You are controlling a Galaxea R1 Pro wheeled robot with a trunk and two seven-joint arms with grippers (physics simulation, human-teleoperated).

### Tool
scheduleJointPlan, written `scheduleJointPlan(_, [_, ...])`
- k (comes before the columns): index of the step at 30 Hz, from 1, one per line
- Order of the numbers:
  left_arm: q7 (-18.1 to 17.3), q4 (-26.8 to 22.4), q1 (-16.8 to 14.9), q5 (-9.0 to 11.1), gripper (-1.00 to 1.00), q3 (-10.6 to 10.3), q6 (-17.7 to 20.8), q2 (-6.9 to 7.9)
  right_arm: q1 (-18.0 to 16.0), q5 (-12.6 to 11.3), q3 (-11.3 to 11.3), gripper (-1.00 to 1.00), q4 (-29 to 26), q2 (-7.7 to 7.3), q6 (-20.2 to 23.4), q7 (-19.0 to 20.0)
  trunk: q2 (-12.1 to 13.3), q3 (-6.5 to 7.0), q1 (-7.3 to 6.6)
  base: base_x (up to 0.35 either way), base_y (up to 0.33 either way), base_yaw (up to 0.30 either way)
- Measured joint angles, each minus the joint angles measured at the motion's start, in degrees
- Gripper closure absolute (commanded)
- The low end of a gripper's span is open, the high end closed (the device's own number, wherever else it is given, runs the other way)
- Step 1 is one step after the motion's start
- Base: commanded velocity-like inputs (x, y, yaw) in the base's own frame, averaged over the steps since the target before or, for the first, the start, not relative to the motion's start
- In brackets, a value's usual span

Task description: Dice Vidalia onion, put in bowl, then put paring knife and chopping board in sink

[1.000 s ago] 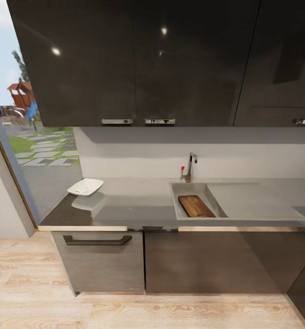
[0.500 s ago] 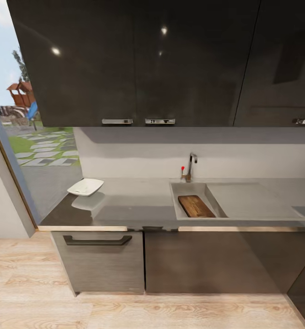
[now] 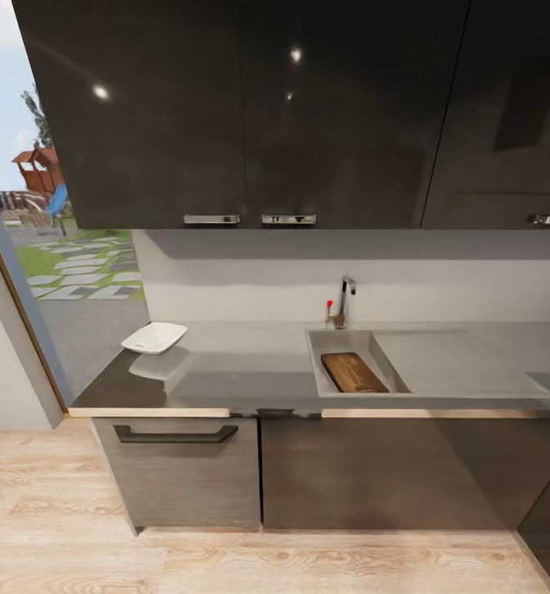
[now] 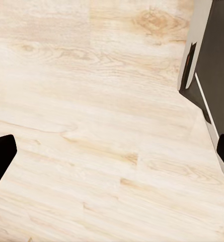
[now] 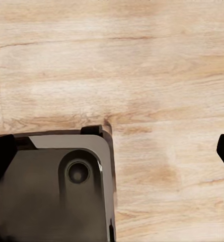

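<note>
One chopping board (image 3: 354, 372) in the sink (image 3: 340, 338), one bowl (image 3: 154, 337) on countertop (image 3: 250, 363) — both pincers (image 4: 112, 151) (image 5: 112, 151) spread wide, empty.

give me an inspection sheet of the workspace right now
surface: grey countertop over dark cabinets, sink set into it
job's things: board lies in the sink basin; white bowl on the countertop's left end; knife and onion nothing seen
clutter: nothing seen
claws: left claw open over wood floor; right claw open over floor and part of the robot's dark base
cables: nothing seen
surroundings: faucet behind the sink, upper cabinets, window at left
</note>
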Motion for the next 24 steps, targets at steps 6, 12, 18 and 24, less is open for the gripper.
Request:
scheduleJointPlan(6, [0.0, 0.0, 0.0, 0.0, -1.00, 0.0, 0.0, 0.00, 0.0, -0.2, 0.1, -1.00, -0.3, 0.28, -0.1, 0.1, 0.0, 0.00, 0.00, 0.000, 0.000, 0.000])
scheduleJointPlan(12, [0.0, 0.0, 0.0, 0.0, -1.00, 0.0, 0.0, 0.00, 0.0, -0.3, 0.0, -1.00, -1.0, 2.26, -0.2, 0.1, 0.0, 0.00, 0.00, 0.000, 0.000, 0.000])
scheduleJointPlan(18, [0.0, 0.0, 0.0, 0.0, -1.00, 0.0, 0.0, 0.00, 0.0, -0.3, -0.1, -1.00, -1.0, 3.80, -0.2, 0.1, 0.0, 0.00, 0.00, 0.000, 0.000, 0.000])
scheduleJointPlan(24, [0.0, 0.0, 0.0, 0.0, -1.00, 0.0, 0.0, 0.00, 0.0, -0.3, -0.1, -1.00, -1.0, 3.93, -0.2, 0.1, 0.0, 0.00, 0.00, 0.000, 0.000, 0.000])
